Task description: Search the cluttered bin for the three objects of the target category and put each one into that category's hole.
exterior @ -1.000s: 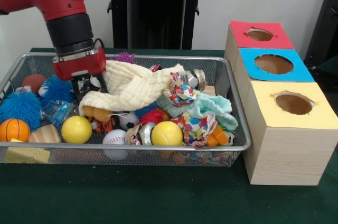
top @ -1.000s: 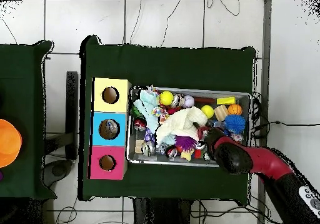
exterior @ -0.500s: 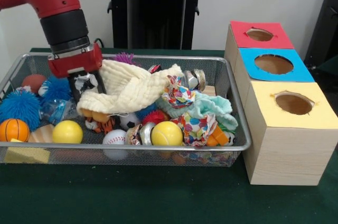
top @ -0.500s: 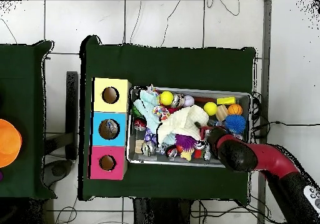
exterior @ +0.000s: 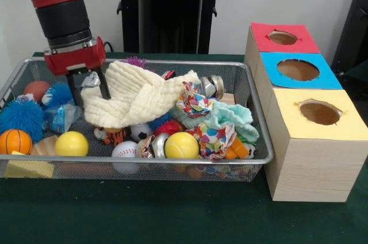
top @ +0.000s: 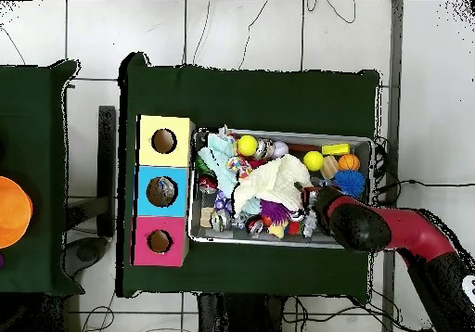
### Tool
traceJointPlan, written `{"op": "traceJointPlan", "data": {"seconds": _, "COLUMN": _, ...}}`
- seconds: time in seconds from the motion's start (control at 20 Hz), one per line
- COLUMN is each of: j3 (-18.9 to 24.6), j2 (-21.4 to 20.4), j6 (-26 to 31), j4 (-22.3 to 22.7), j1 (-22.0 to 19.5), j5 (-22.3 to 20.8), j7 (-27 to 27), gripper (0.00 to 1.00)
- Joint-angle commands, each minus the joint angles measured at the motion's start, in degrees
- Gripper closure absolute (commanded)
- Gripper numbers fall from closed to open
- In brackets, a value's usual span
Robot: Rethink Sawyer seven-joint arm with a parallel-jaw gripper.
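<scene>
- The gripper (exterior: pixel 87 86) has risen since a second ago and slid toward the wire bin's (exterior: pixel 253 111) end far from the three holed boxes (exterior: pixel 313 157); its black fingers (exterior: pixel 104 84) are open at a corner of the cream cloth (exterior: pixel 138 97).
- The cream cloth now lies draped on the clutter in mid-bin.
- Beside it lie the small tiger-striped toy (exterior: pixel 115 136) and the white baseball (exterior: pixel 125 149).
- The yellow ball (exterior: pixel 71 143) has rolled toward the orange basketball (exterior: pixel 15 140).
- The target category is not evident; the patterned fabric (exterior: pixel 195 103) and mint cloth (exterior: pixel 233 114) lie near the bin's box end, so cloths may be it.
- Something greyish seems to be in the blue box's hole already.
</scene>
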Motion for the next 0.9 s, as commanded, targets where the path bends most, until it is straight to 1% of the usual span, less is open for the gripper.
{"op": "traceJointPlan", "data": {"seconds": 0.05, "j3": 1.9, "j2": -3.2, "j6": 7.9, "j4": -4.8, "j1": 0.3, "j5": -0.8, "j7": -14.4, "gripper": 0.0}}
{"op": "traceJointPlan", "data": {"seconds": 0.3, "j3": 1.7, "j2": -1.2, "j6": 6.8, "j4": -6.7, "j1": 0.8, "j5": -1.5, "j7": -14.0, "gripper": 0.0}}
{"op": "traceJointPlan", "data": {"seconds": 0.5, "j3": 0.6, "j2": -1.9, "j6": 8.5, "j4": -8.1, "j1": 2.5, "j5": -0.7, "j7": -12.3, "gripper": 0.0}}
{"op": "traceJointPlan", "data": {"seconds": 0.65, "j3": 0.6, "j2": -1.5, "j6": 7.7, "j4": -9.1, "j1": 3.1, "j5": -1.0, "j7": -12.1, "gripper": 0.0}}
{"op": "traceJointPlan", "data": {"seconds": 0.75, "j3": -0.4, "j2": -1.2, "j6": 6.7, "j4": -9.9, "j1": 3.8, "j5": -1.8, "j7": -11.0, "gripper": 0.0}}
{"op": "traceJointPlan", "data": {"seconds": 0.9, "j3": -1.0, "j2": 0.4, "j6": 5.1, "j4": -10.5, "j1": 3.7, "j5": -2.7, "j7": -10.6, "gripper": 0.0}}
